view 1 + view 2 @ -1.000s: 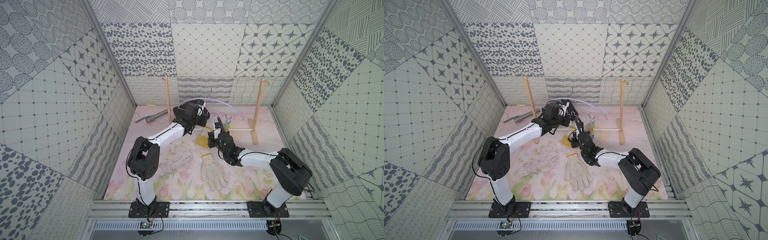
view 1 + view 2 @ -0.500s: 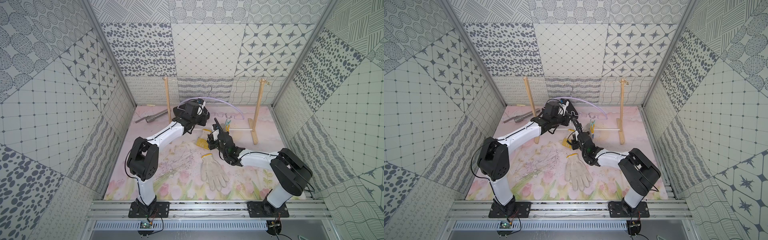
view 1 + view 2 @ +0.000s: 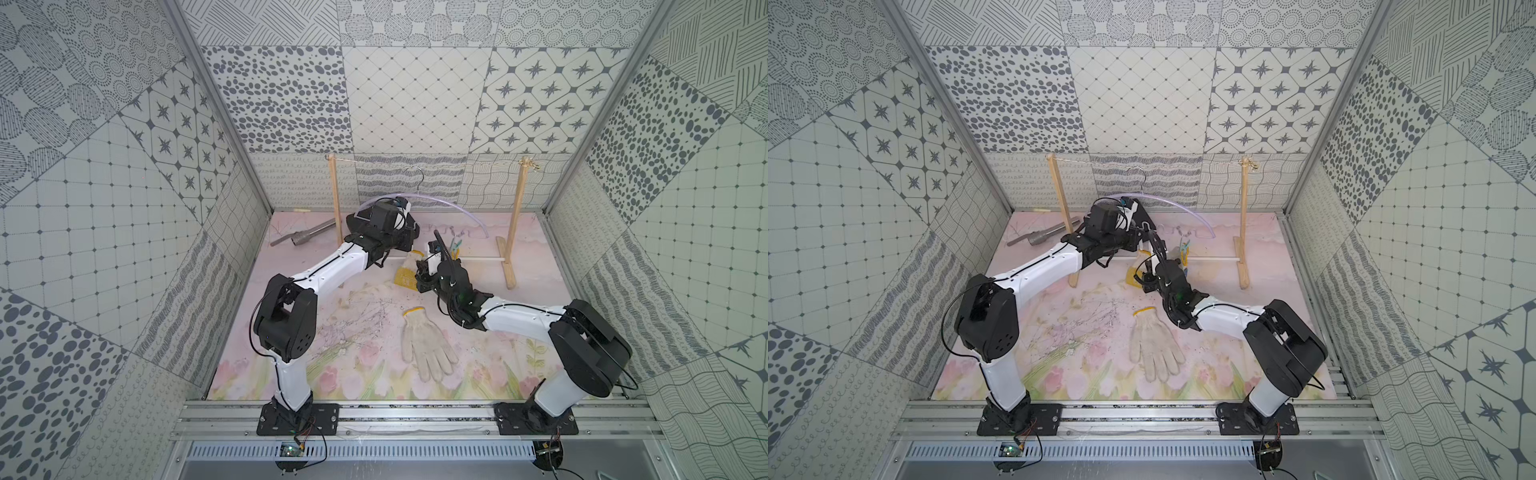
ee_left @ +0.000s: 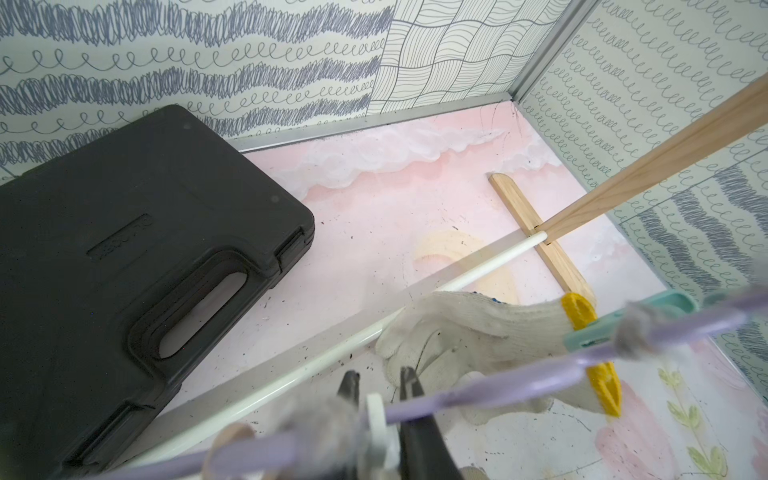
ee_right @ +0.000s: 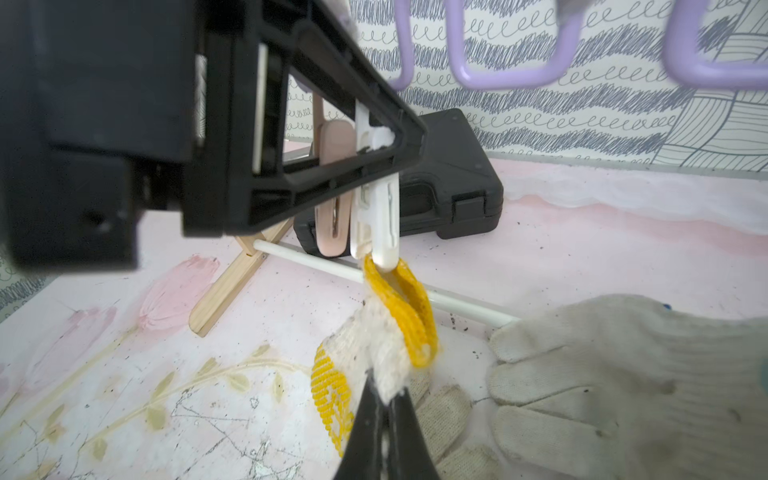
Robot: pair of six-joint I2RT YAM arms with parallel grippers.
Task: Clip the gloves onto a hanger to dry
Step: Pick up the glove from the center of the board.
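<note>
Your left tool (image 4: 378,383) is squeezed onto the white clip (image 5: 384,232) of the lilac hanger (image 4: 498,384), which hangs by its hook from the string of the wooden frame (image 3: 515,216). Your right tool (image 5: 384,401) is clamped on the fabric of a glove (image 5: 376,345), and the yellow cuff touches that clip's tips. A second glove (image 4: 469,332) is held by its cuff in a teal clip (image 4: 598,332). The third glove (image 3: 428,349) lies flat on the counter (image 3: 353,332).
</note>
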